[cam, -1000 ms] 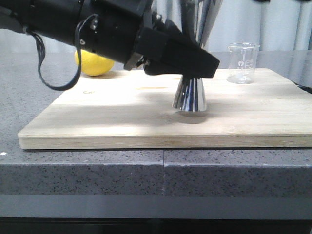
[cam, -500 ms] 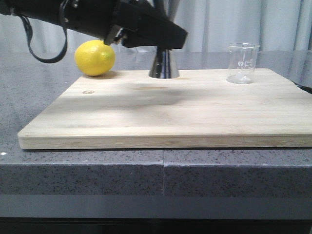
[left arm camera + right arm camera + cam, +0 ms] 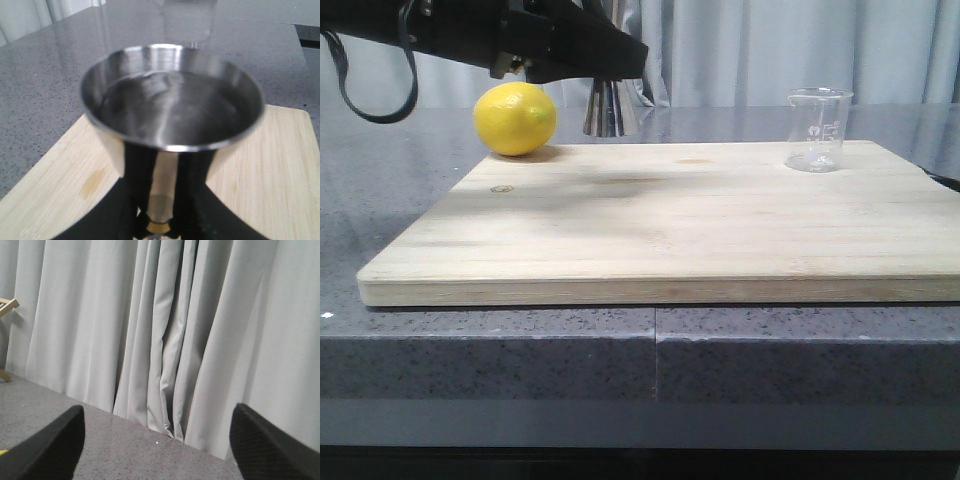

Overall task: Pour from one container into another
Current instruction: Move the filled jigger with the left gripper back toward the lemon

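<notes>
My left gripper point(image 3: 615, 62) is shut on the narrow waist of the steel jigger point(image 3: 609, 110) and holds it upright in the air, just right of the lemon. In the left wrist view the jigger's point(image 3: 170, 100) wide upper cup fills the picture, with the black fingers point(image 3: 142, 175) clamped by its gold band point(image 3: 160, 227). I cannot tell whether the cup holds liquid. The clear glass beaker point(image 3: 818, 130) stands upright at the board's far right, well apart from the jigger. My right gripper point(image 3: 157, 442) is open, empty and faces the curtain.
A yellow lemon point(image 3: 515, 118) lies at the far left corner of the wooden board point(image 3: 670, 220). The board rests on a grey speckled counter point(image 3: 650, 360). A pale curtain point(image 3: 770, 50) hangs behind.
The left arm has lifted the jigger off the middle of the board and carried it up, back and to the left, toward the lemon. The beaker has not moved.
</notes>
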`<state>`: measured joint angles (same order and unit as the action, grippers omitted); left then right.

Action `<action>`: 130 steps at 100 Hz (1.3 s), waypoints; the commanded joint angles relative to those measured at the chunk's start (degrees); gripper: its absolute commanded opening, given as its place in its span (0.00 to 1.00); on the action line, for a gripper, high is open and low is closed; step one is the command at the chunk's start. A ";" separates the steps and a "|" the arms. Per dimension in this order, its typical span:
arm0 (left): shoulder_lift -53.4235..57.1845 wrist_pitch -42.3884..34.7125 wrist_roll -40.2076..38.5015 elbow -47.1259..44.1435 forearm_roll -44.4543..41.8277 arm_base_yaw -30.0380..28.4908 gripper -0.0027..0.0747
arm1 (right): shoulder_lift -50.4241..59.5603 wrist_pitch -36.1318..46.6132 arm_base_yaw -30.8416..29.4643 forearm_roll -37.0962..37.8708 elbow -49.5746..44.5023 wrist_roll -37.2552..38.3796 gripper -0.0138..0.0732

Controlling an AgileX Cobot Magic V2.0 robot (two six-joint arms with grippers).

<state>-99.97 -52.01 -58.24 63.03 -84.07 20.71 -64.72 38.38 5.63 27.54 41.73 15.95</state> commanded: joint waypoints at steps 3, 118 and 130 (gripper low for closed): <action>1.01 -3.24 1.34 1.93 6.61 -0.10 0.11 | 1.39 3.41 -0.31 -1.04 1.33 0.31 0.78; -4.38 -4.15 5.79 1.93 10.41 -0.10 0.12 | 1.39 3.19 -0.31 -1.04 1.33 0.40 0.78; -4.38 -4.15 5.79 1.93 10.41 -0.10 0.12 | 1.39 3.19 -0.31 -1.04 1.33 0.45 0.78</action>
<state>-106.82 -52.59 -52.50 63.03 -79.47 20.71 -64.72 37.90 5.63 27.54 41.64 16.33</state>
